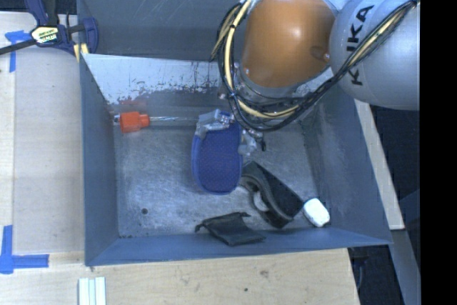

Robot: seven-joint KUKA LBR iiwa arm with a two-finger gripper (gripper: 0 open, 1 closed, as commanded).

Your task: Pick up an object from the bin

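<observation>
My gripper (230,132) hangs under the arm's orange dome, low in the middle of the bin. It stands open over the far end of a blue oval pad (216,162). One finger (214,121) shows at the pad's far left corner, the other at its right edge. The pad lies flat on the bin floor. A black and grey curved thing (275,198) with a white cap (316,212) lies just right of the pad, toward the front.
A clear tube with an orange cap (133,121) lies along the back wall at the left. A flat black scrap (230,228) rests against the front wall. Bare floor shows at the left and front left.
</observation>
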